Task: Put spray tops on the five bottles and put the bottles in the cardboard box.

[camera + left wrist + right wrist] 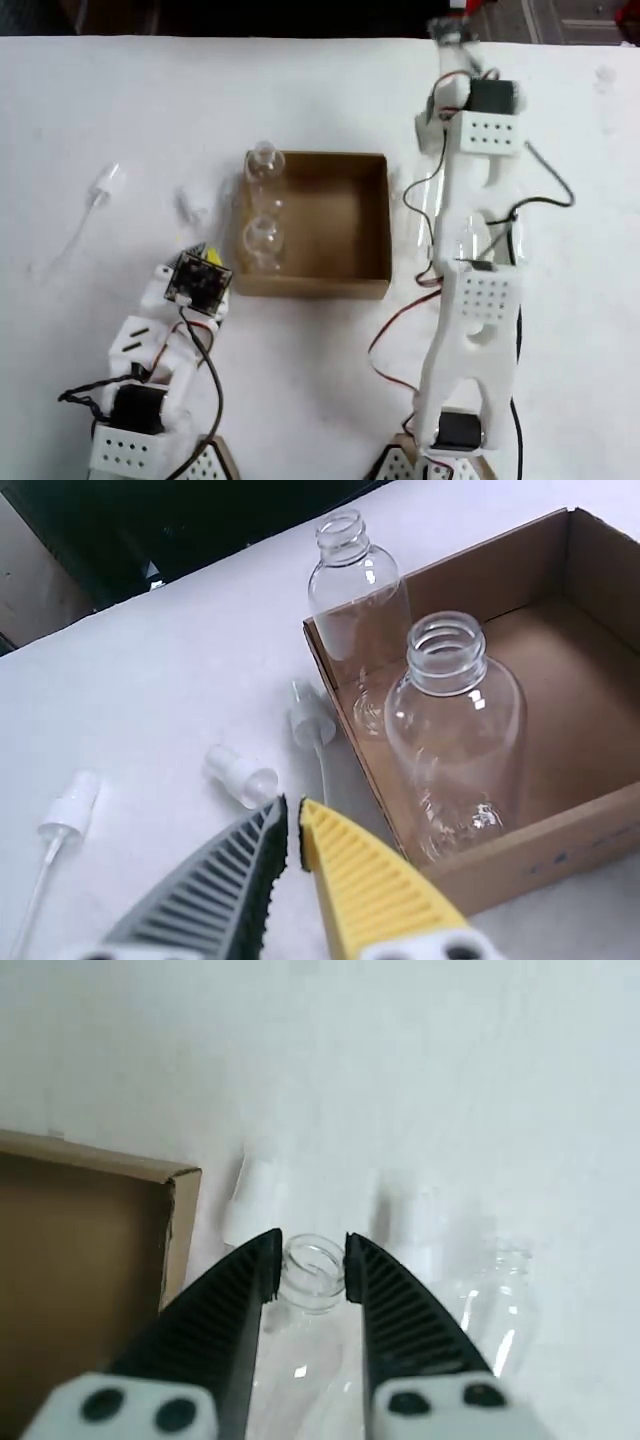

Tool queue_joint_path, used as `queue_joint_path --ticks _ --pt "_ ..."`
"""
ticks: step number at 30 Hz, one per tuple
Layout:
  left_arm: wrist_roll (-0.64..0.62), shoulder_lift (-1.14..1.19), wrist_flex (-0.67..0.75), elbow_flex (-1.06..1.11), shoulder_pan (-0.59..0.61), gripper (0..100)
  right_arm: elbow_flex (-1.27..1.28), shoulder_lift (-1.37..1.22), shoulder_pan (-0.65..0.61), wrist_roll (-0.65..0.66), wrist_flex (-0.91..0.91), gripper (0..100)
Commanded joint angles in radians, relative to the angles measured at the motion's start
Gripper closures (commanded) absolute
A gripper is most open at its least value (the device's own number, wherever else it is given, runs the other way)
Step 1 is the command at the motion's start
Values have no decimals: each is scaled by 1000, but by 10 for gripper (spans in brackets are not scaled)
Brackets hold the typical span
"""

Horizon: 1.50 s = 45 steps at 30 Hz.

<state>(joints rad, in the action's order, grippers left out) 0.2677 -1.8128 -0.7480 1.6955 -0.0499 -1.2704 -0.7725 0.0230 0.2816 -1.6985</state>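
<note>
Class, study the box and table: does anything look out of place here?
Yes. Two bottles stand in the cardboard box with open necks, while three spray tops lie loose on the table beside it. Tops belong on first.

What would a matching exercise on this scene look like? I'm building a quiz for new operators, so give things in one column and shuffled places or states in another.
Things
1. left claw
2. right claw
3. cardboard box
4. spray tops

Places or states
a. lying loose on the table
b. shut, holding nothing
c. holds two uncapped bottles
d. closed on a third bottle at its neck, outside the box

Pairs: 1-b, 2-d, 3-c, 4-a
</note>
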Motion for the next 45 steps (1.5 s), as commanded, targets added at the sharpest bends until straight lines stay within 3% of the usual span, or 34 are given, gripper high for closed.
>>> queue_joint_path --ticks 1,7,13,27,36,45 --pt "12 -8 -2 -3 -7 972 28 219 1 5 -33 982" --pt "12 -8 -2 -3 -8 972 331 570 -27 -2 -31 982" --pt "12 -10 -2 -3 -7 972 657 967 -154 -2 22 982" --pt "12 -10 -3 -3 -5 973 1588 1653 -234 -77 720 982" --pt "12 -10 -3 -3 -5 973 1906 1679 -400 -83 1150 982" --pt "12 -10 -3 -3 -5 973 2139 1483 -430 -78 1613 982"
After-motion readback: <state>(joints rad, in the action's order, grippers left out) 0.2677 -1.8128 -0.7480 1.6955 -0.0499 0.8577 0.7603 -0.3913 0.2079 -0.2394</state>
